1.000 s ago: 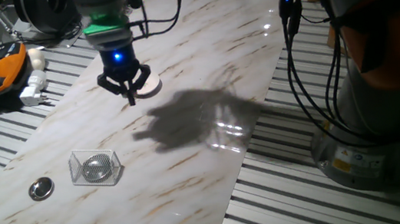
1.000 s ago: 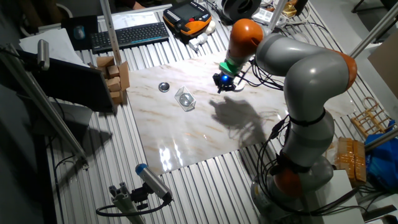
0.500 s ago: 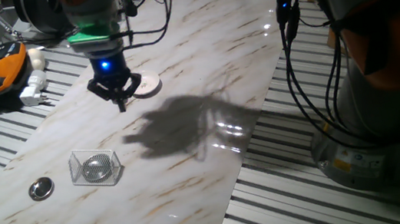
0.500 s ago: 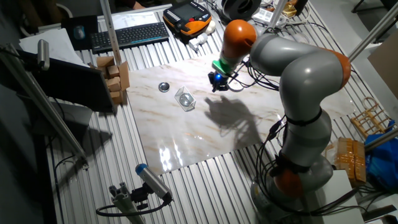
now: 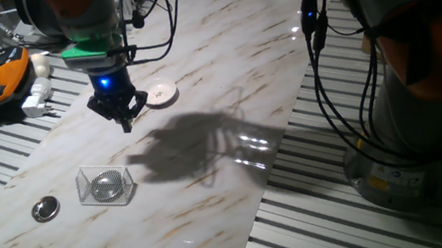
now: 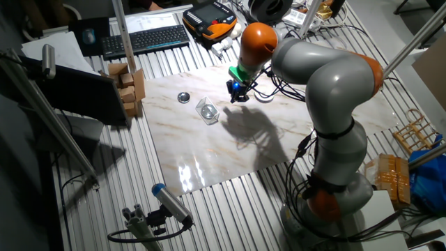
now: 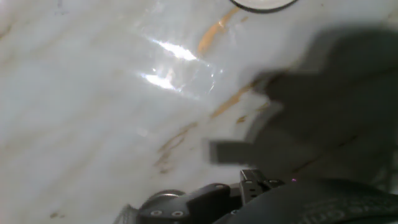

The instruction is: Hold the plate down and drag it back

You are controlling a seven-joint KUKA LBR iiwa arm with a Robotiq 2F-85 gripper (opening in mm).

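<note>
The plate (image 5: pixel 161 95) is a small round white dish lying flat on the marble tabletop (image 5: pixel 222 64). My gripper (image 5: pixel 124 120) hangs just left of it and a little nearer the front, above the marble and apart from the plate. Its fingers come together to a point and hold nothing. In the other fixed view my gripper (image 6: pixel 237 94) is at the far middle of the slab. In the hand view only the plate's rim (image 7: pixel 261 5) shows at the top edge, over bare marble; the fingertips are hidden.
A wire-mesh holder with a shiny disc inside (image 5: pixel 105 185) and a loose metal disc (image 5: pixel 45 209) lie front left. An orange pendant (image 5: pixel 1 76) and white plug (image 5: pixel 37 101) sit off the slab's left. The arm's base and cables (image 5: pixel 425 114) stand right.
My gripper has moved left and slightly towards the front, off the plate. The plate, half covered by it before, now lies fully in view in the same place.
</note>
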